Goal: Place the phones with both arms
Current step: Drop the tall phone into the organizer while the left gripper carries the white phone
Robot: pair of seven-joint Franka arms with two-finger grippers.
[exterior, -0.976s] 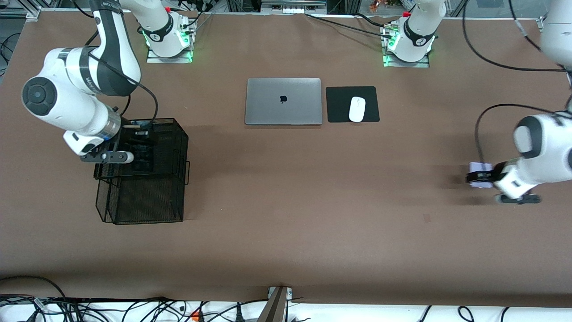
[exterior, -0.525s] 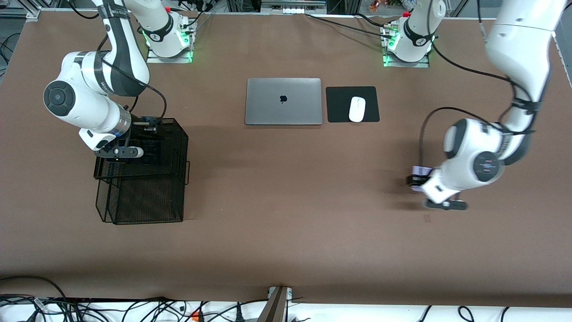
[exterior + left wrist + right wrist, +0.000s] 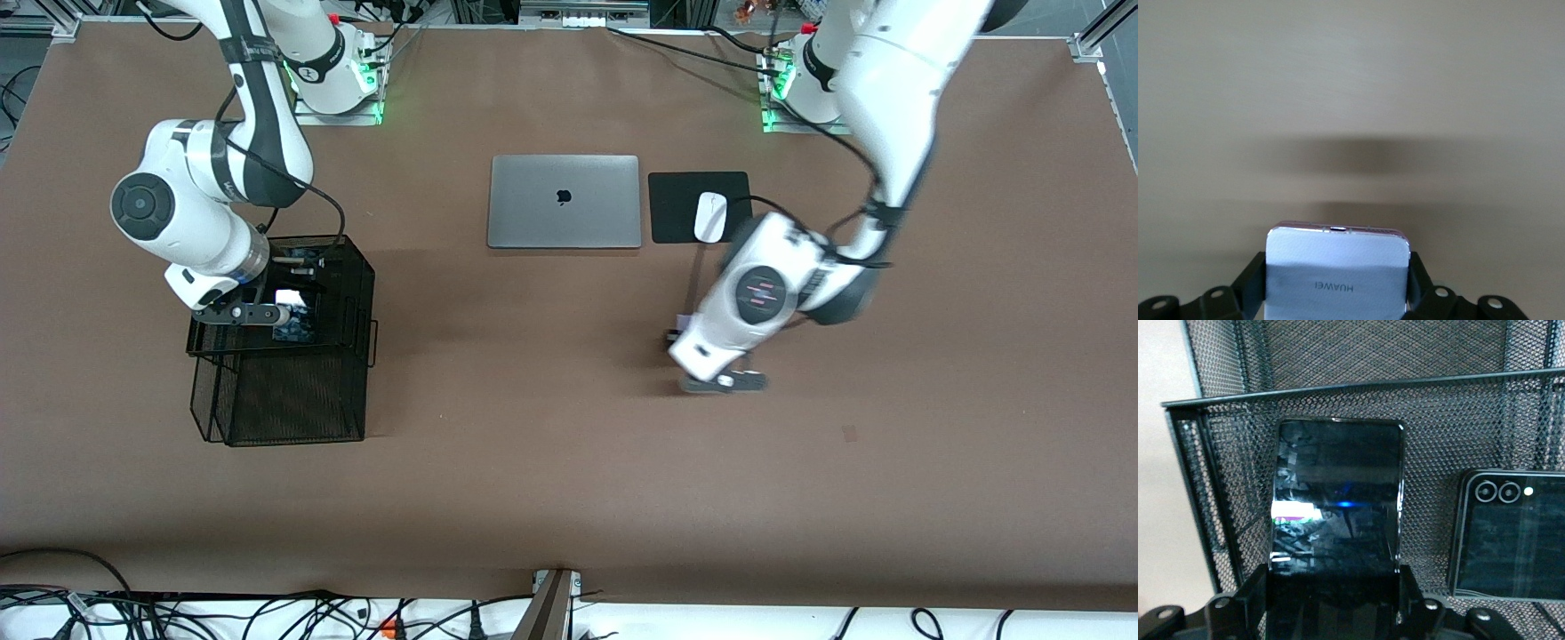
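Note:
My right gripper (image 3: 1333,585) is shut on a long slim black phone (image 3: 1337,500) and holds it over the upper tier of a black mesh basket (image 3: 284,400) at the right arm's end of the table. A squarish black phone (image 3: 1511,540) with two camera lenses lies flat in that tier beside it. In the front view the right gripper (image 3: 286,300) sits over the basket, and the slab's glossy face (image 3: 296,311) catches light. My left gripper (image 3: 1336,283) is shut on a white, lilac-edged phone (image 3: 1338,257). The left gripper (image 3: 680,336) hangs over bare table near the middle.
A closed grey laptop (image 3: 564,202) lies mid-table toward the arm bases. Beside it is a black mouse pad (image 3: 676,213) with a white mouse (image 3: 709,216). The left arm's elbow reaches over the pad's corner. Cables run along the table's near edge.
The left arm has swung from its end of the table toward the middle, carrying the white phone. The right arm shifted slightly over the basket, still holding the black slab.

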